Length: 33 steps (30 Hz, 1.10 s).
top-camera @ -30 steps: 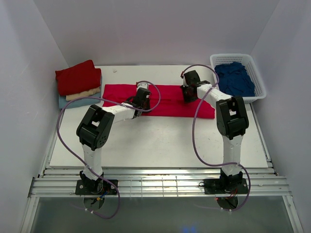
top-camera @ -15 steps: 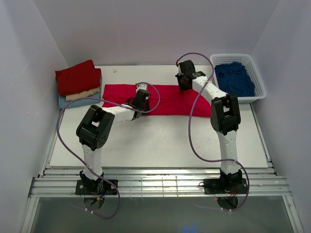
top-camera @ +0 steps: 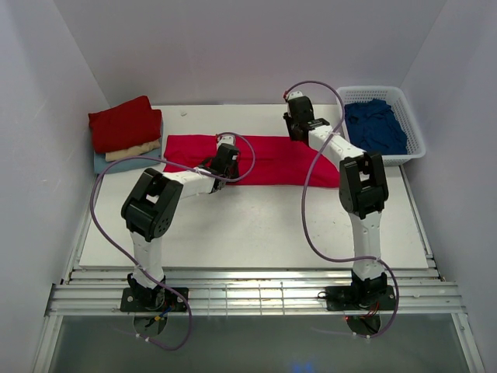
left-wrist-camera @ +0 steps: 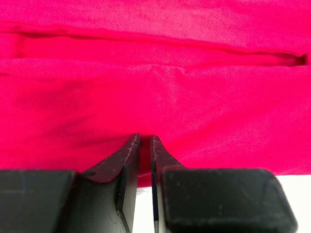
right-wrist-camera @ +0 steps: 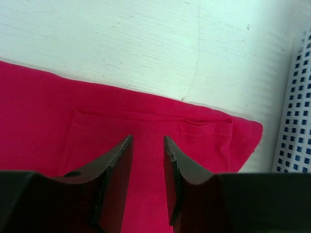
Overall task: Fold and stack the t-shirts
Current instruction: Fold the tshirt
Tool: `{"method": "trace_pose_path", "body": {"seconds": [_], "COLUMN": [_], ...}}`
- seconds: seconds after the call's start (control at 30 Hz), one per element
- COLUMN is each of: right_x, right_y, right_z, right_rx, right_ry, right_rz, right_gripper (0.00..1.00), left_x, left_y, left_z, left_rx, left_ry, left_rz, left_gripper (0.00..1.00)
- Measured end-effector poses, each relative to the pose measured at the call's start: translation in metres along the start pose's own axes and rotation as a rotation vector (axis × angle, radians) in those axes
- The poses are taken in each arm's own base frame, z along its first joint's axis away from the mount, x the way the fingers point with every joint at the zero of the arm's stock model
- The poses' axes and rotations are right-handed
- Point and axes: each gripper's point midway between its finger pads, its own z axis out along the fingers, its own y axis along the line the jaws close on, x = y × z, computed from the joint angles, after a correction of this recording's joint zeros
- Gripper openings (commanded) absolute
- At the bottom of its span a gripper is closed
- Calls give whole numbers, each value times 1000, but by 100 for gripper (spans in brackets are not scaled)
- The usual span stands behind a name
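The crimson t-shirt lies folded into a long strip across the far middle of the table. My left gripper sits at its near edge, left of centre. In the left wrist view the gripper has its jaws closed to a thin slit on the edge of the crimson cloth. My right gripper is at the strip's far edge. In the right wrist view it is slightly open and empty above the shirt's far right corner. The strip's right end is roughly square.
A folded stack lies at the far left: dark red shirt on top, cream and pale blue below. The white lattice basket at the far right holds a crumpled navy shirt. The basket wall is just right of my right gripper.
My right gripper has moved from the strip's right part to its far edge. The strip's right end has stayed roughly square. The left arm has not moved.
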Motion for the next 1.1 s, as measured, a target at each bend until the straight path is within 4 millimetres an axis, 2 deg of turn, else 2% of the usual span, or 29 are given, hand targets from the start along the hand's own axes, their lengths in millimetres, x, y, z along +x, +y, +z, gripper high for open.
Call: {"method": "trace_pose_path", "body": {"seconds": [0.13, 0.27, 0.4, 0.53, 0.67, 0.77, 0.97, 1.1], "right_x": [-8, -18, -10, 0, 28, 57, 114, 142], "right_y": [-12, -23, -32, -35, -32, -28, -19, -18], "right_z": [-17, -46, -81, -94, -91, -84, -61, -58], "right_rx": [35, 59, 78, 94, 106, 111, 135, 163], "right_ry": [-28, -71, -78, -51, 37, 115, 288, 379], "right_rz": [-3, 22, 63, 102, 112, 107, 87, 88], "right_gripper": [38, 36, 34, 28, 18, 8, 8, 8], "left_x": [0, 1, -4, -21, -34, -34, -27, -27], "left_y": [0, 3, 15, 35, 62, 84, 122, 140], "left_z": [-1, -3, -7, -14, -17, -17, -18, -19], "left_rx": [1, -9, -74, -173, -266, -322, -397, -435], "left_ry": [0, -1, -21, -77, -105, -101, -58, -43], "left_rz": [-1, 2, 26, 68, 81, 77, 61, 39], "left_gripper": [25, 26, 29, 29, 29, 29, 29, 29]}}
